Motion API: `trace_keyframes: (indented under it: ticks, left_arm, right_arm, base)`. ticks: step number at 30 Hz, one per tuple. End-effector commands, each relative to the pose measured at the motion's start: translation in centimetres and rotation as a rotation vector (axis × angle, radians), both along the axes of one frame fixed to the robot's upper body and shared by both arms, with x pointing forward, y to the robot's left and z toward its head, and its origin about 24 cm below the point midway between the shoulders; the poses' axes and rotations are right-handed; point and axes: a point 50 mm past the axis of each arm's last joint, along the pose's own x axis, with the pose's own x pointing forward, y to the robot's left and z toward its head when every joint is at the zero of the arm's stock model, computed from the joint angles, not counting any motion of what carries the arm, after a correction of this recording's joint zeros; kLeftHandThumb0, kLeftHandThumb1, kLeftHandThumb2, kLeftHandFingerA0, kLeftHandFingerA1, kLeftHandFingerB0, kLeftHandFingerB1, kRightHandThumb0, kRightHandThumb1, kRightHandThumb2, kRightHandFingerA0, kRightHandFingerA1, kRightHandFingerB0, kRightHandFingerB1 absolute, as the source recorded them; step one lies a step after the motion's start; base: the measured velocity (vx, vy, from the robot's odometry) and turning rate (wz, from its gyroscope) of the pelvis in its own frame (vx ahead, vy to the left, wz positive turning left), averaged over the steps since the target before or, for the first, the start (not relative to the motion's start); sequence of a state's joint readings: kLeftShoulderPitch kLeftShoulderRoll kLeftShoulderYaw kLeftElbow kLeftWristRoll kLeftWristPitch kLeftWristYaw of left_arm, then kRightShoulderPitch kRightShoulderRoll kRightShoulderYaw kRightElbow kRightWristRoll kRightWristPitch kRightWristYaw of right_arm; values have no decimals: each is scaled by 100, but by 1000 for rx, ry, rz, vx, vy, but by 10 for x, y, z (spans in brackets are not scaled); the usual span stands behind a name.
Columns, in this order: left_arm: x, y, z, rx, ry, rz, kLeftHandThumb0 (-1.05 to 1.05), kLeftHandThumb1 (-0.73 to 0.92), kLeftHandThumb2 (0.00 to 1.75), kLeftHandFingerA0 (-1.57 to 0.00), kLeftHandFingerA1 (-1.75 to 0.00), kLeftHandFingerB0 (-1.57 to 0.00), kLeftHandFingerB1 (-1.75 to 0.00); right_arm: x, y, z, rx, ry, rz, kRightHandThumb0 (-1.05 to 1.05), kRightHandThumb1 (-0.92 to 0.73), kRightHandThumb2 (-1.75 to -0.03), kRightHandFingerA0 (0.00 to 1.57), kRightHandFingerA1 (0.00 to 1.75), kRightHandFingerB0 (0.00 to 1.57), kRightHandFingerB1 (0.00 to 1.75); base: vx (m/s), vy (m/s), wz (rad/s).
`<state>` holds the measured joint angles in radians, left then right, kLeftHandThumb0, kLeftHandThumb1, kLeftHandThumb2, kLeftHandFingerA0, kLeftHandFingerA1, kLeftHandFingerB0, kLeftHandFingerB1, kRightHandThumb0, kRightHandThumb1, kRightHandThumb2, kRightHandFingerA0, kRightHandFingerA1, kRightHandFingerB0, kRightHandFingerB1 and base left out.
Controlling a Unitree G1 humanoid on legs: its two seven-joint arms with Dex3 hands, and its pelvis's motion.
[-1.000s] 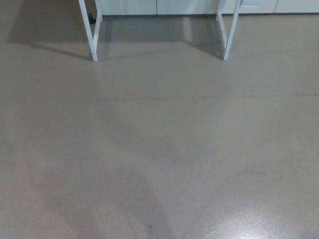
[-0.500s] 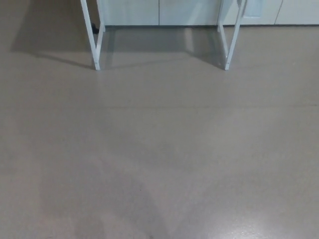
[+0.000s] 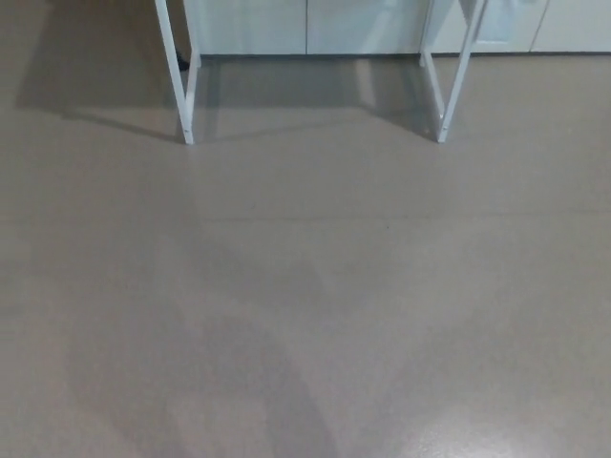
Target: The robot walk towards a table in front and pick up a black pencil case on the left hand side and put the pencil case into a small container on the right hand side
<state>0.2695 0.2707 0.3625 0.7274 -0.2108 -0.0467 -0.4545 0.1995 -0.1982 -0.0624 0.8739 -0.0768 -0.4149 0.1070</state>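
Open grey floor (image 3: 305, 305) fills the view. White table legs (image 3: 181, 86) are seen at 11 and 1 o'clock, before white cabinets (image 3: 305, 24). Neither hand is shown; finger state cannot be told.

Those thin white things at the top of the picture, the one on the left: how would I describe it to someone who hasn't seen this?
Most of the view is bare grey floor, with pale cabinets along the top edge. In front of them two white table legs stand on the floor; the left leg is a slim pair of struts meeting at its foot. Like the right leg, it throws a long shadow toward the left.
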Motion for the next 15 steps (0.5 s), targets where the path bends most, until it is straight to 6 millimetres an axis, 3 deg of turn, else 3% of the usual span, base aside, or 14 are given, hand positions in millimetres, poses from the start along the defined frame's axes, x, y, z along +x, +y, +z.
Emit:
trace_keyframes:
  ticks: [1, 4, 5, 7, 8, 9, 10, 11, 12, 13, 14, 15]
  left_arm:
    - [3, 1, 3, 12, -20, -7, -12, 69, 61, -38, -42, -24, -33]
    - [3, 1, 2, 9, -22, -4, -11, 69, 60, -38, -43, -25, -33]
    - [4, 1, 2, 18, -18, -9, -9, 50, 96, -28, -57, -13, -50]
    - [4, 1, 2, 32, -16, -18, -9, 49, 95, -28, -57, -14, -50]
    - [3, 1, 2, 30, -17, -24, -15, 69, 61, -38, -43, -25, -33]
    - [3, 1, 2, 20, -21, -18, -14, 68, 61, -38, -44, -25, -34]
    - [3, 1, 2, 18, -21, -16, -10, 49, 95, -27, -57, -13, -49]
    - [3, 2, 2, 21, -18, -17, -10, 49, 95, -27, -57, -13, -49]
    - [4, 1, 2, 16, -20, -16, -12, 69, 61, -37, -43, -23, -32]
    - [4, 1, 2, 11, -21, -7, -8, 50, 95, -27, -57, -13, -49]
    - [4, 2, 1, 11, -21, -4, -12, 69, 61, -39, -43, -24, -33]
    - [4, 2, 2, 15, -21, -9, -9, 51, 96, -28, -57, -13, -49]
  right_arm:
    - [1, -7, 3, -25, -16, -9, -19, -46, -89, 38, 61, 15, 50]
    - [1, -7, 3, -38, -15, -5, -20, -46, -89, 40, 61, 15, 50]
    - [1, -7, 2, -37, -14, -7, -20, -46, -89, 39, 61, 15, 50]
    - [1, -7, 2, -35, -13, -7, -20, -46, -89, 38, 61, 15, 50]
    - [1, -7, 2, -37, -12, -6, -20, -46, -89, 38, 61, 15, 50]
    - [1, -7, 2, -34, -11, -5, -20, -47, -90, 38, 61, 15, 50]
    - [1, -7, 3, -37, -15, 0, -20, -46, -89, 40, 62, 16, 51]
    - [1, -7, 3, -45, -20, 7, -20, -46, -89, 40, 62, 16, 51]
    - [1, -7, 3, -46, -19, 7, -20, -46, -89, 40, 62, 16, 51]
    - [1, -7, 3, -48, -16, 4, -20, -46, -89, 40, 62, 16, 50]
    - [2, -7, 3, -47, -16, 4, -20, -47, -89, 40, 61, 15, 50]
    - [2, -7, 3, -46, -17, 3, -20, -47, -89, 39, 61, 15, 50]
  base:
    - [92, -379, -38]
    - [99, -291, 11]
    - [91, -171, 4]
    - [79, -115, -2]
    - [88, -83, 0]
    - [109, -36, -5]
    - [131, 5, -4]
    - [136, 18, -11]
    - [140, 46, -12]
    - [145, 56, -5]
    - [169, 88, -9]
    - [180, 131, -8]
